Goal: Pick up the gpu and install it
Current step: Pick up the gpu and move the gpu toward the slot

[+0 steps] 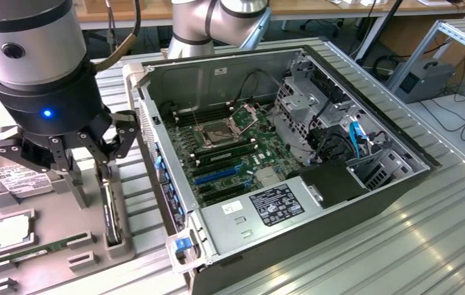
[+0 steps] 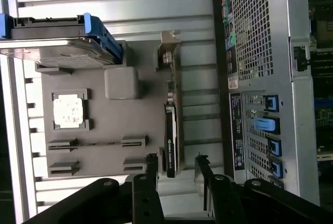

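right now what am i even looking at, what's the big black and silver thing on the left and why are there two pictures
The two pictures show the same moment from two cameras. One camera stands off to the side. The other sits on the robot's wrist and looks past its own fingers.

The black and silver thing is a robot arm ending in a gripper, a two-fingered clamp. It hangs over a grey tray of computer parts: a hard drive, a processor chip, a green memory stick and the gpu, a thin dark card standing on edge. Beside the tray lies an open computer case.

The fingers are open, one on each side of the card's end. Nothing is held.
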`<action>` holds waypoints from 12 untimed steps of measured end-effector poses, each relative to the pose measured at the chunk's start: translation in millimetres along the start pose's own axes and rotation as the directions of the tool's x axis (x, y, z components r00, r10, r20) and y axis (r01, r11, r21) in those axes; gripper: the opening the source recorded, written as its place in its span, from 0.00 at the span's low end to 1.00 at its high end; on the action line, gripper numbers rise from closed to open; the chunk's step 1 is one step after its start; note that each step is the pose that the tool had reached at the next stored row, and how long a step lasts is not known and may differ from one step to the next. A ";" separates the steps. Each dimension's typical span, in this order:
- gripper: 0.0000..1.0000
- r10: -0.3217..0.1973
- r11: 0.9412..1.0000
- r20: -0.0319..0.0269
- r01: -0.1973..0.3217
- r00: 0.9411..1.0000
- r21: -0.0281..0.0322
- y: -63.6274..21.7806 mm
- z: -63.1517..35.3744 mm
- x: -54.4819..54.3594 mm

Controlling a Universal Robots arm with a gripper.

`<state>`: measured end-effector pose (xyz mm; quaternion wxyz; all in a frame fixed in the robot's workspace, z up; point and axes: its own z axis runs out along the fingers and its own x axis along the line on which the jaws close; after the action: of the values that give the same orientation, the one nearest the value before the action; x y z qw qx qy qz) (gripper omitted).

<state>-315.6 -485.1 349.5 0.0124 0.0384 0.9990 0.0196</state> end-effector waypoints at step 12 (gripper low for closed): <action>0.42 0.000 1.000 0.000 0.000 1.000 0.000 -2.1 27.1 0.6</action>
<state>-315.6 -486.1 322.3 0.0123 0.0384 0.9990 0.0195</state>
